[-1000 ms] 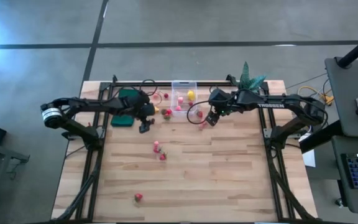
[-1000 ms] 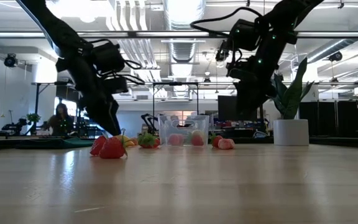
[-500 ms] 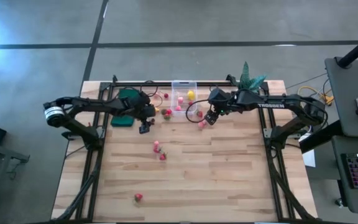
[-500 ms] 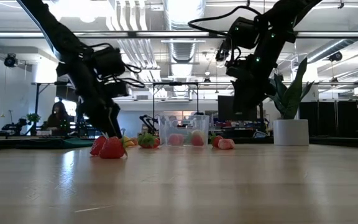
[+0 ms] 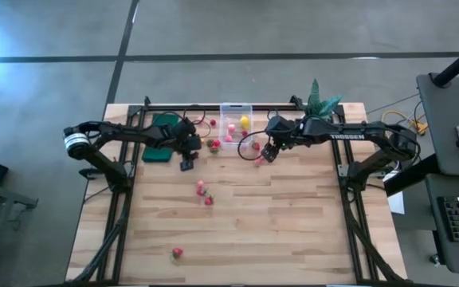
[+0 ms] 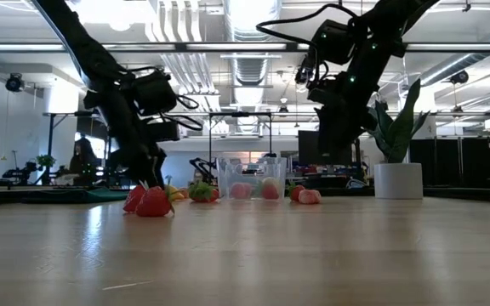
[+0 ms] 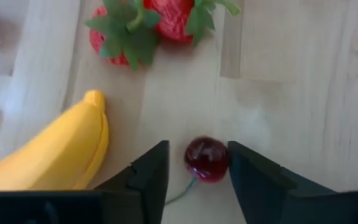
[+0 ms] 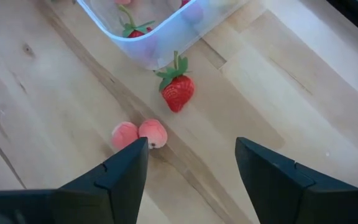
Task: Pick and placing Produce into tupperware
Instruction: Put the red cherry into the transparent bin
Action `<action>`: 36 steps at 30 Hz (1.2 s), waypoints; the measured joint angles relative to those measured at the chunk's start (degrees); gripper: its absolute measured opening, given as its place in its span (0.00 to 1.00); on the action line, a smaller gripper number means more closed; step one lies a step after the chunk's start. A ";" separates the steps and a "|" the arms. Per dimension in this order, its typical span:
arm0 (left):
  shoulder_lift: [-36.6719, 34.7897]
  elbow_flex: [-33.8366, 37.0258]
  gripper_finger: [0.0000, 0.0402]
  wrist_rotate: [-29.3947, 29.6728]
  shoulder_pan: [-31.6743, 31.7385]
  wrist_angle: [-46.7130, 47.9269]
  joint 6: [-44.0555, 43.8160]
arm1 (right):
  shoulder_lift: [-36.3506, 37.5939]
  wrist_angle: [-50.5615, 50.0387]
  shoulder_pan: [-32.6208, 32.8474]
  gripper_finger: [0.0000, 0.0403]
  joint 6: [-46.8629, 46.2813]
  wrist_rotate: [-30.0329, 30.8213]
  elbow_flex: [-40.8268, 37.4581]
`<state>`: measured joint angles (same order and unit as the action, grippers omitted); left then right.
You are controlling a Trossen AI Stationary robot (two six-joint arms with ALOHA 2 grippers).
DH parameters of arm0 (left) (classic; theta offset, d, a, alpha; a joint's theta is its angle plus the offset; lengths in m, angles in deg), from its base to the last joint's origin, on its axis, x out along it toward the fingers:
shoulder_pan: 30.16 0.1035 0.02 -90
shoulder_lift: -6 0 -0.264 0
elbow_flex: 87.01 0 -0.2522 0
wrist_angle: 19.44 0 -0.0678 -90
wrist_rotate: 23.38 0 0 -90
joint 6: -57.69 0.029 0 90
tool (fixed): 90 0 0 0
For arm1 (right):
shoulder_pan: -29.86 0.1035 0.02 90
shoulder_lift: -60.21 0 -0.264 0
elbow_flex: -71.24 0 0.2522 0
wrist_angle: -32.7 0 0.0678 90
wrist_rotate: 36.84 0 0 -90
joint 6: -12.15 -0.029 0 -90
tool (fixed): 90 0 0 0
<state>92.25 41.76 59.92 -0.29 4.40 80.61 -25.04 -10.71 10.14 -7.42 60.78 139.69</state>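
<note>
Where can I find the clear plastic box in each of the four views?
High view: the clear rectangular plastic box sits at the table's far edge, near the centre.
Low view: centre, far back.
Left wrist view: cannot tell.
Right wrist view: one corner, at the top.
Shared landmark: two pink fruits near it.

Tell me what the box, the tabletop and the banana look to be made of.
The tupperware looks like clear, glossy plastic: fruit shows through its wall. The table looks like pale wood in joined strips with visible grain and a slightly glossy finish. The banana, beside the open left claw, seems moulded plastic or rubber, uniformly yellow and smooth, likely a toy, though that's a guess.
</note>
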 joint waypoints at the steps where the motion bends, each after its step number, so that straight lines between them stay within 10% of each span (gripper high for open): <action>1: 0.03 0.09 0.35 0.00 0.00 -0.02 0.00 | 0.00 0.10 0.00 0.58 0.01 0.00 -0.02; 25: -0.73 -1.49 0.13 1.31 0.02 1.51 -1.58 | 0.00 0.36 0.00 0.58 0.04 0.17 -0.17; 36: -6.64 -15.99 0.13 1.08 0.04 -0.46 -0.51 | 0.00 0.38 0.00 0.58 0.10 0.15 -0.17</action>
<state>85.62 25.77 61.00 -0.25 3.94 80.10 -25.04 -10.33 10.14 -7.31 60.93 139.52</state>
